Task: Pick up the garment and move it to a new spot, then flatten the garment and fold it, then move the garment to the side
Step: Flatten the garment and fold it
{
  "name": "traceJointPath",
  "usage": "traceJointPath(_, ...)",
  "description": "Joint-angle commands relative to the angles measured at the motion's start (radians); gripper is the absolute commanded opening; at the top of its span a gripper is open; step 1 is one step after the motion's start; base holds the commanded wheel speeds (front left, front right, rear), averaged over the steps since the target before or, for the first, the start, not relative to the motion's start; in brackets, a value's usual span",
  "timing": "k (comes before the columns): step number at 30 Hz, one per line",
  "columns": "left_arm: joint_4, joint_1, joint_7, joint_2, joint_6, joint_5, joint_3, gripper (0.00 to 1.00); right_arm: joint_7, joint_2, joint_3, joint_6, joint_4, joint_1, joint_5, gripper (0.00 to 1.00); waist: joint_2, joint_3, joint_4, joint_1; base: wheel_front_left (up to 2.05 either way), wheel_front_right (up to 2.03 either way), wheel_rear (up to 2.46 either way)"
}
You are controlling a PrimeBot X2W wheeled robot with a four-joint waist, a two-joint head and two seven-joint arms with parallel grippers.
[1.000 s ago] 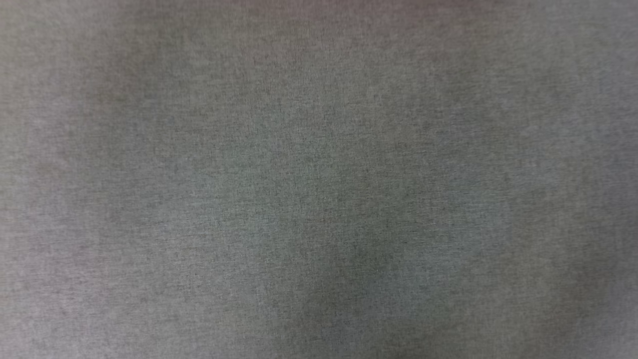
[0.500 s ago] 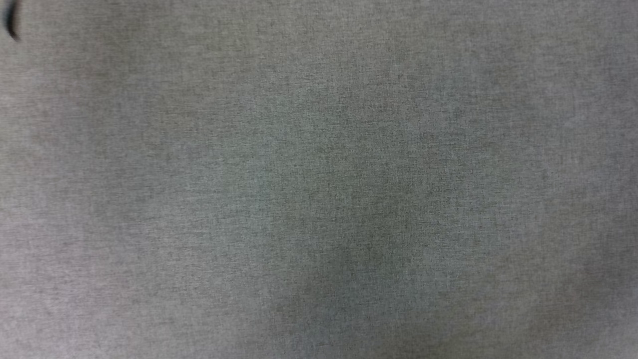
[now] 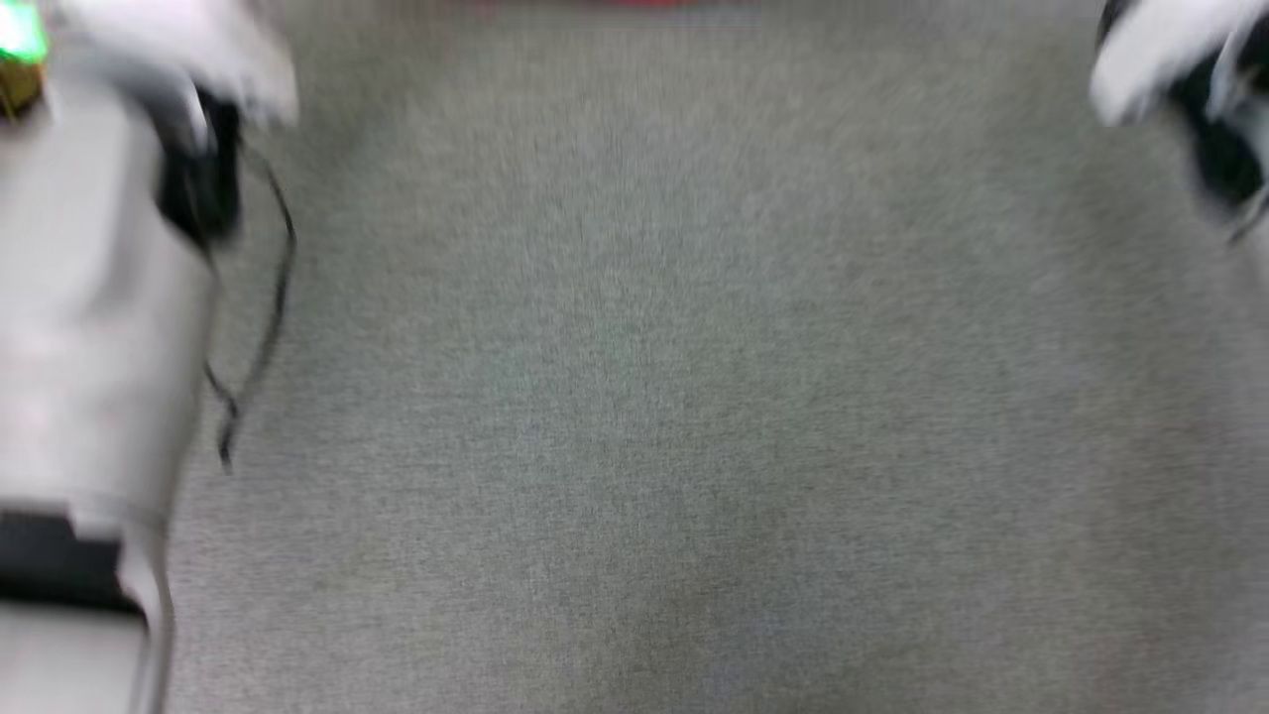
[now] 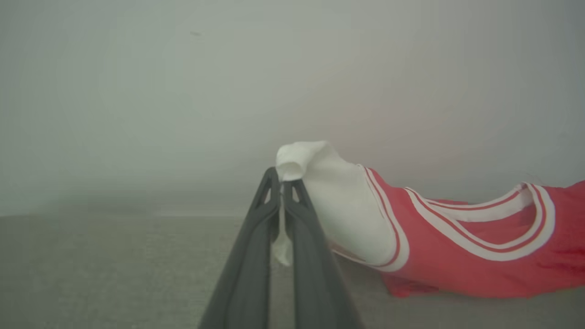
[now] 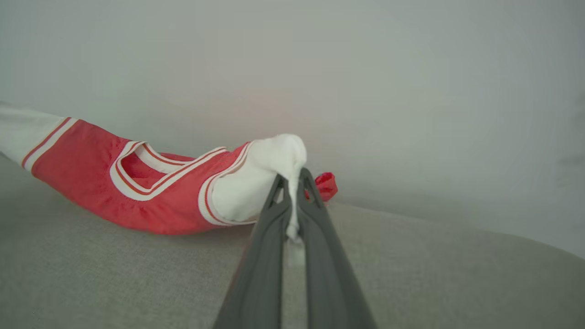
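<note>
The garment is a red jersey shirt with white sleeves and red-and-white striped trim. It stretches low over the grey cloth surface between my two grippers. In the left wrist view my left gripper is shut on one white sleeve. In the right wrist view my right gripper is shut on the other white sleeve, and the garment sags away to the left. A blurred red strip of the garment touches the head view's top edge.
Grey woven cloth covers the work surface. My pale left forearm, with a dark cable hanging beside it, stands at the head view's left. Part of my right arm is at the top right. A plain pale wall rises behind.
The head view has shifted and blurred, so the camera has moved. Both pale forearms and a red strip at the top edge have come into the picture.
</note>
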Motion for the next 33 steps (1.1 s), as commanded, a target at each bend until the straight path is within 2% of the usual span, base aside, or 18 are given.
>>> traceJointPath(1,-0.031,0.059,-0.006,0.007,0.010,0.003,0.011,0.00,-0.013,-0.008,0.003,0.000,-0.021,0.057,0.021,0.00,0.0000,-0.090,-0.002,0.0000,0.00,0.00,0.00)
traceJointPath(11,-0.401,0.675,-0.006,0.018,0.099,0.012,0.122,0.00,-0.009,-0.050,0.005,0.000,-0.137,0.510,0.087,0.00,0.0000,-0.311,-0.017,0.0000,0.00,0.00,0.00)
traceJointPath(18,-0.609,1.012,0.024,0.041,0.182,-0.017,0.143,0.00,0.013,-0.064,-0.072,0.000,-0.233,0.778,0.077,0.00,0.0000,-0.399,-0.025,0.0000,0.00,0.00,0.00)
traceJointPath(22,-0.725,1.172,0.067,0.049,0.237,-0.030,0.142,0.00,0.046,-0.059,-0.141,0.000,-0.292,0.933,0.039,0.00,0.0000,-0.435,-0.021,0.0000,0.00,0.00,0.00)
traceJointPath(27,-0.813,1.320,0.124,0.061,0.293,-0.034,0.132,0.00,0.120,-0.020,-0.250,0.000,-0.381,1.132,-0.031,0.00,0.0000,-0.465,-0.011,0.0000,0.00,0.00,0.00)
traceJointPath(33,-0.859,1.398,0.158,0.061,0.325,-0.035,0.110,0.00,0.246,0.055,-0.396,0.000,-0.500,1.338,-0.165,0.00,0.0000,-0.470,0.006,0.0000,0.00,0.00,0.00)
